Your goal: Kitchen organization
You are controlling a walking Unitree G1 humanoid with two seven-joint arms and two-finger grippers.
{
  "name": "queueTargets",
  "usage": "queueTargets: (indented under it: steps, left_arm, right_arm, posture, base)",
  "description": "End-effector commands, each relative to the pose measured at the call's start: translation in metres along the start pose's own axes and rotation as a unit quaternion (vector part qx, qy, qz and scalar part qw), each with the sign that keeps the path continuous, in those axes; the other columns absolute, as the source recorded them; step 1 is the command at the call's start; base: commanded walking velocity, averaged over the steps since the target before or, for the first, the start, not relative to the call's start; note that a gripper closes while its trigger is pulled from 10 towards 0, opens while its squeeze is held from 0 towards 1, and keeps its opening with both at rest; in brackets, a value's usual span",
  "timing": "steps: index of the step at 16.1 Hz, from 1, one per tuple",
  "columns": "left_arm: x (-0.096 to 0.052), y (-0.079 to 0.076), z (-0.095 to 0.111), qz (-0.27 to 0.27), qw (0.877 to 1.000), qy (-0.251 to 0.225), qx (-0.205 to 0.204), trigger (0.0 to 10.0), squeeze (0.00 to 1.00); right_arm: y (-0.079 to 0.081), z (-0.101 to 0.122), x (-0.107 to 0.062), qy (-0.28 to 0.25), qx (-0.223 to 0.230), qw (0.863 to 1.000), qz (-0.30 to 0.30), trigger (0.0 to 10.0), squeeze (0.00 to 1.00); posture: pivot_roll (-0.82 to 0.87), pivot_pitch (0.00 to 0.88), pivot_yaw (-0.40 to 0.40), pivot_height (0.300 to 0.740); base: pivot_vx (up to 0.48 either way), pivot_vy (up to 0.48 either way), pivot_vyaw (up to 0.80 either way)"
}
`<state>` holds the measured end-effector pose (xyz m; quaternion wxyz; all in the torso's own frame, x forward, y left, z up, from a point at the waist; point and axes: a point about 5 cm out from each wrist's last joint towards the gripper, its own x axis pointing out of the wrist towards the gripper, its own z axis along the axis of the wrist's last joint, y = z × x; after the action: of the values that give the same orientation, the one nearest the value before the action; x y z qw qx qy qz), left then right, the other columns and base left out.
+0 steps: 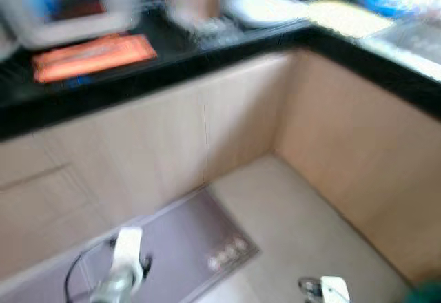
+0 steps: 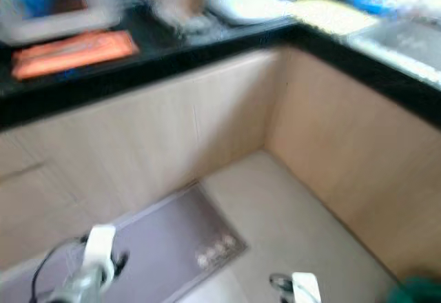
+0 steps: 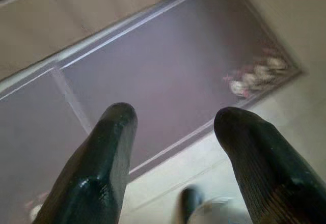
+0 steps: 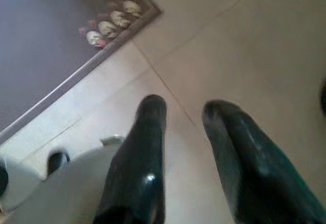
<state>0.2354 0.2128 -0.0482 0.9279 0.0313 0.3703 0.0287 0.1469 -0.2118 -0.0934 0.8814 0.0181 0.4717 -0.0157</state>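
Both sets of jaws stand apart and hold nothing, as we see in the wrist views: the left gripper (image 3: 173, 119) hangs over the purple floor mat (image 3: 153, 71), the right gripper (image 4: 183, 109) over pale floor tiles (image 4: 244, 46) just beside the mat's corner. We look, through blur, into a kitchen corner where a black tabletop (image 1: 207, 45) runs along light wood cabinets (image 1: 172, 138) and turns toward the right. On it we make out a white appliance (image 1: 65, 3) at the left and, just in front, a flat orange item (image 1: 93, 56), its long axis lying along the tabletop's edge. Which way it points we cannot tell.
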Motion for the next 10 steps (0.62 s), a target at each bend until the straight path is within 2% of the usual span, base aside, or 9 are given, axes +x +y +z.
queueTargets:
  steps: [1, 10]
  left_arm:
    - [-0.0054, 0.0097, -0.0205, 0.013, 0.999, 0.035, -0.004, 10.0, 0.0]
    - [-0.0053, 0.0039, -0.022, 0.004, 0.999, 0.035, 0.003, 10.0, 0.0]
  right_arm:
    - [0.0063, -0.0015, 0.0007, 0.001, 0.008, 1.0, 0.007, 10.0, 0.0]
    - [0.0052, 0.0006, 0.001, -0.001, 0.01, 1.0, 0.006, 10.0, 0.0]
  posture:
    - [0.09, 0.0, -0.002, 0.74]
    - [0.09, 0.0, -0.008, 0.74]
  base:
    - [0.0, 0.0, -0.56]
    - [0.0, 0.0, -0.55]
